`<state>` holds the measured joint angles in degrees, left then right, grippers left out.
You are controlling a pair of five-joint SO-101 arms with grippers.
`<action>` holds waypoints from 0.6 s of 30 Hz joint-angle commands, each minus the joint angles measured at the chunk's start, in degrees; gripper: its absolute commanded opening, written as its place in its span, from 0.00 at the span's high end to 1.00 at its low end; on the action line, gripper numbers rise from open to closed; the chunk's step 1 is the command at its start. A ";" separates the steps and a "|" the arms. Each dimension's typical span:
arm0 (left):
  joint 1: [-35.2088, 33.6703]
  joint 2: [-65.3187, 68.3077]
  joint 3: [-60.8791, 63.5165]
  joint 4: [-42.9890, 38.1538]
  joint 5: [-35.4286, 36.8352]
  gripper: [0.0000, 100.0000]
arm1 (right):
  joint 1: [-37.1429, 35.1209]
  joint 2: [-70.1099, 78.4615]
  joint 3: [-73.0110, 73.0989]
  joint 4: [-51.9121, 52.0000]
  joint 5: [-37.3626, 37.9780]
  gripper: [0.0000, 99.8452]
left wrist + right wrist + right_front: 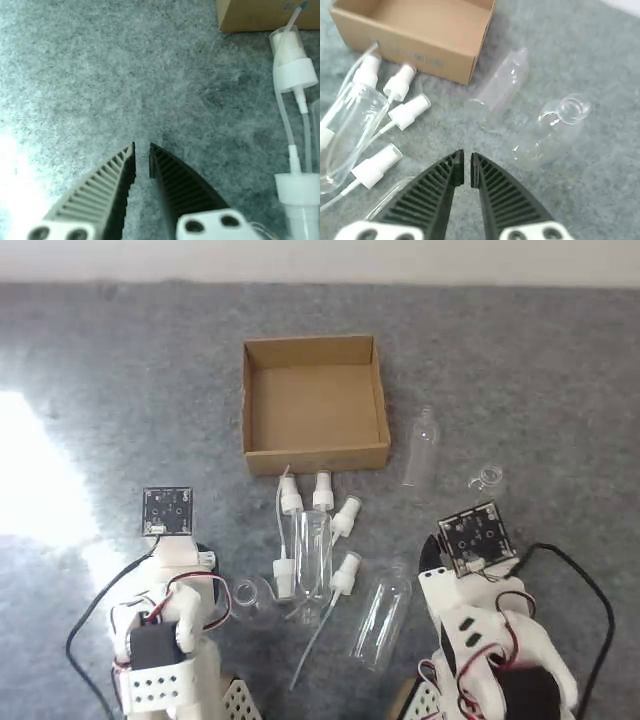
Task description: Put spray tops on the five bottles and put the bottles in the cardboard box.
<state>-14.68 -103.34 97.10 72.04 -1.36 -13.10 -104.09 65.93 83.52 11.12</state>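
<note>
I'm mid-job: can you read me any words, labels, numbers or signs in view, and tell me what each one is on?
Blue print on the outer wall of the cardboard box: too faint and blurred to read.
There is no other text, number or sign to read.

Grey, felt-like table (120,370), glare-bright toward the left edge. Carries an open cardboard box (315,458) at the middle, toward the far edge. Just nearward of it, five white spray tops (323,490), loose around one clear bottle (311,540) lying flat. Second bottle (381,620) closer to the near edge, third bottle (421,445) just right of the box, fourth bottle (488,478) further toward the right edge, fifth bottle (248,595) left of the tops.
</note>
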 commanded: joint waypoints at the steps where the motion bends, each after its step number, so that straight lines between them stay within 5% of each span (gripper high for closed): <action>1: -0.26 -1.05 -0.57 0.26 -0.09 0.96 | 0.22 0.48 -8.62 3.12 0.09 0.99; 10: -0.26 -1.05 -0.57 0.26 -0.09 0.96 | 0.57 2.24 -19.60 5.14 -0.18 0.99; 18: -0.26 -1.05 -0.57 0.26 -0.09 0.96 | 0.57 20.26 -33.14 10.68 -3.87 0.99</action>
<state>-14.68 -103.34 97.10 72.04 -1.36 -13.01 -93.80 41.58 90.90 11.12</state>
